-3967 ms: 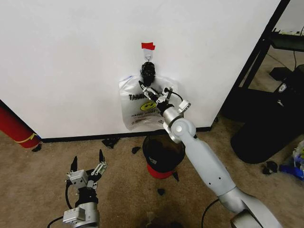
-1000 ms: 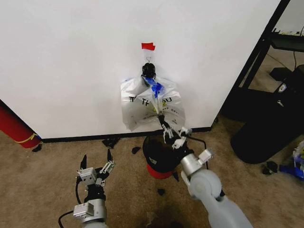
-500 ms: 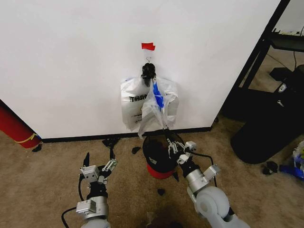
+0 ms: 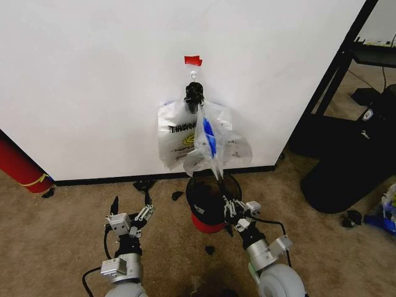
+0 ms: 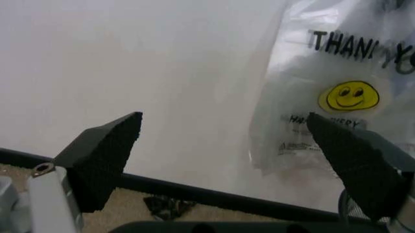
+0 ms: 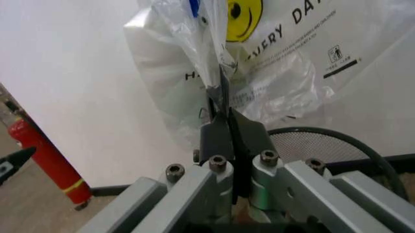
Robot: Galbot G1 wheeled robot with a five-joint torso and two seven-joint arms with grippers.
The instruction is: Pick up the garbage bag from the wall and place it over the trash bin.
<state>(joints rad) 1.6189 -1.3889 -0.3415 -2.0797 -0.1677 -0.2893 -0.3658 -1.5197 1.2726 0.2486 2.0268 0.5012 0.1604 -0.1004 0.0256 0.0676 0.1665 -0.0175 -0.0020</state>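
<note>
The white wall (image 4: 93,80) carries a hook under red tape (image 4: 193,60). From it the garbage bag (image 4: 213,139) stretches down toward the black mesh trash bin (image 4: 207,193) — its lower end pinched in the right gripper (image 4: 230,206), fingers closed tight on plastic. The left gripper (image 4: 131,207) hovers low near the carpet, fingers spread wide.

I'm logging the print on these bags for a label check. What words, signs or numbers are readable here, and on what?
"THAN" plus a cut-off "Y", over a yellow smiley: on the hanging bag against the wall.
"H" and "ERY" below that smiley: the rest blurred.
"DA", beside another smiley: on the garbage bag pinched in the right gripper.
Small print and pictogram there: too small to read.
</note>
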